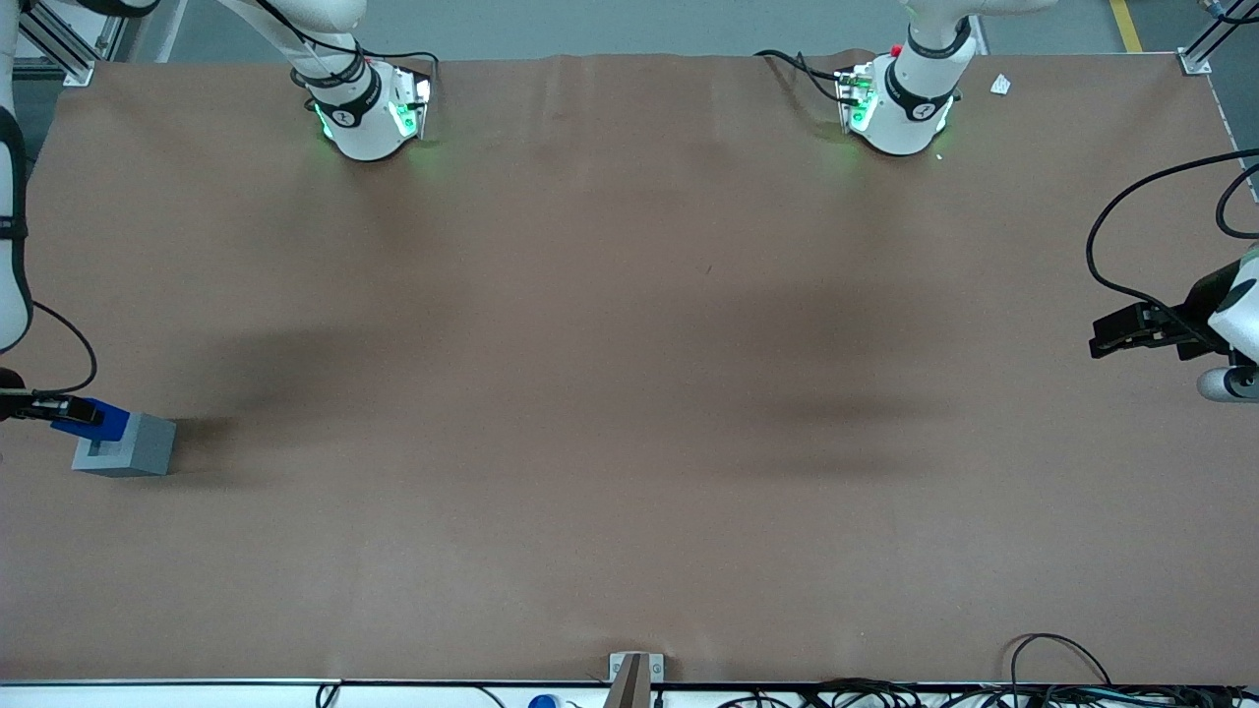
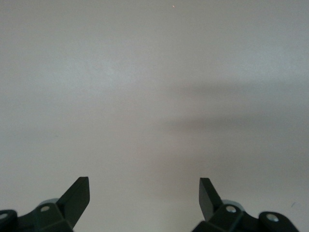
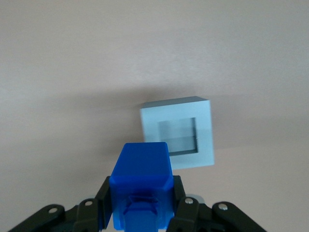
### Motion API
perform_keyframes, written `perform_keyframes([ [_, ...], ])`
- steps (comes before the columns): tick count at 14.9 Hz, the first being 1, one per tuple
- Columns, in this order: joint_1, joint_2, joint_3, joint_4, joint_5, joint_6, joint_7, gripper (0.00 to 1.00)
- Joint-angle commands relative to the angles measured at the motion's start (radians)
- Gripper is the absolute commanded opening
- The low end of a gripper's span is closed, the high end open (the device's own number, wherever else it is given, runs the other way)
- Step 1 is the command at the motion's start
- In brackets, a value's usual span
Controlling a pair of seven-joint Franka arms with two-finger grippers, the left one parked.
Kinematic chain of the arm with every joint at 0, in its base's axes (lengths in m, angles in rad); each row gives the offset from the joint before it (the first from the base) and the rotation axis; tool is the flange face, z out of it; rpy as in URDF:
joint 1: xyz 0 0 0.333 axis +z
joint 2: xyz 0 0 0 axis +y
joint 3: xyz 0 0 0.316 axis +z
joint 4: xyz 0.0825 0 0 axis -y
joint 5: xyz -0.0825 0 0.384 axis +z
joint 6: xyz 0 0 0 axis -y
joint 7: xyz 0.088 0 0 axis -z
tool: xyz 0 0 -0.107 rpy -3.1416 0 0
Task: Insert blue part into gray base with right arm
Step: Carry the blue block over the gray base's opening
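The fingers (image 3: pixel 104 200) of the right arm's gripper (image 3: pixel 141 210) are clamping the blue part (image 3: pixel 141 181), hanging just above the gray base (image 1: pixel 126 447). The gray base is sitting near the table (image 1: pixel 629 393) edge at the working arm's end, its recess lying slightly ahead of the part, not yet beneath it.

- Brown table (image 1: pixel 629 393), covered by a smooth mat.
- Gray base (image 1: pixel 126 444) resting on it, toward the working arm's end.
- Gripper (image 1: pixel 44 411) holding the blue part (image 1: pixel 93 421) above that base.

Brown paper-like sheet (image 1: pixel 629 393) covers the whole table, faint creases, soft dark shadow patches mid-frame and lower left. Gray floor strip (image 1: pixel 629 25) along top edge, yellow line (image 1: pixel 1126 25) upper right. Aluminium frame posts (image 1: pixel 59 49) at upper corners. Tangled black cables (image 1: pixel 1033 688) along bottom right edge.
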Motion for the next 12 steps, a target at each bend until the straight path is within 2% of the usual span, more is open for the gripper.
perform_keyframes([
  [1,-0.035,0.075,0.016,0.106,-0.010,-0.016,-0.015,0.03],
  [12,-0.049,0.154,0.016,0.189,-0.009,-0.040,-0.088,0.01],
])
